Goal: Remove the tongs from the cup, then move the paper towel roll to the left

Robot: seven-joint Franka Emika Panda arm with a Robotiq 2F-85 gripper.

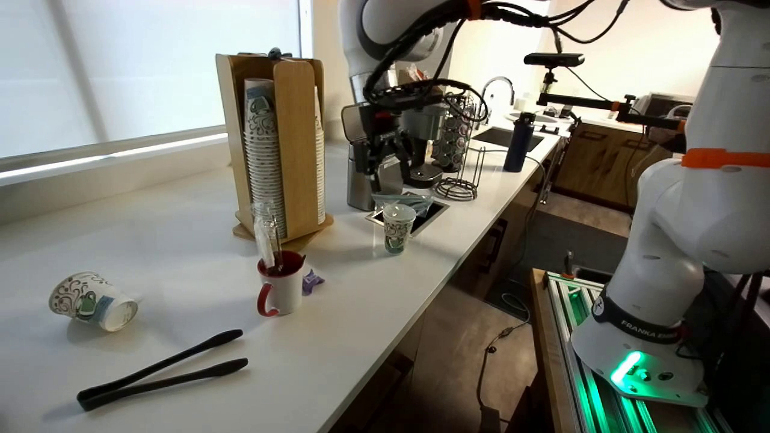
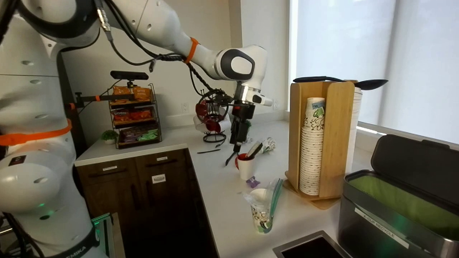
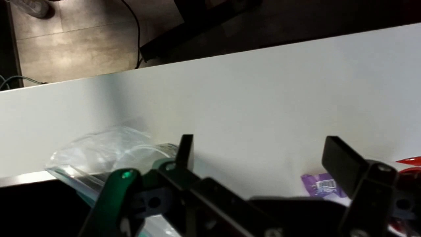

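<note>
At eight o'clock from the red-lined white mug (image 1: 287,293) in an exterior view: slim black tongs (image 1: 180,378). Black gripper (image 3: 260,150) fingers (image 3: 342,164) gape.

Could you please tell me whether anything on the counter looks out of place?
Yes: near the black tongs, a patterned paper cup lies on its side, which looks odd because similar cups stand stacked in the wooden holder. A small purple packet also lies loose beside the white mug.
</note>
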